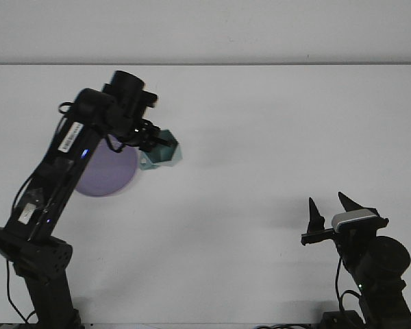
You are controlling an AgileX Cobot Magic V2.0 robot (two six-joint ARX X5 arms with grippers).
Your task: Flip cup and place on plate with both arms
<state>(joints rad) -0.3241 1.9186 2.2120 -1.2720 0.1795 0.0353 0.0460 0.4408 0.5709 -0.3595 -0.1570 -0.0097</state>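
A faceted teal cup [163, 153] hangs in the air, tilted, just right of the purple plate [106, 171]. My left gripper [155, 142] is shut on the cup, and the left arm reaches up and over the plate, hiding its upper left part. My right gripper [330, 209] stands open at the lower right, far from the cup, with nothing between its fingers.
The white table [274, 130] stretches across the whole view, with its far edge against a pale wall. The right arm's base [377, 274] sits at the front right corner.
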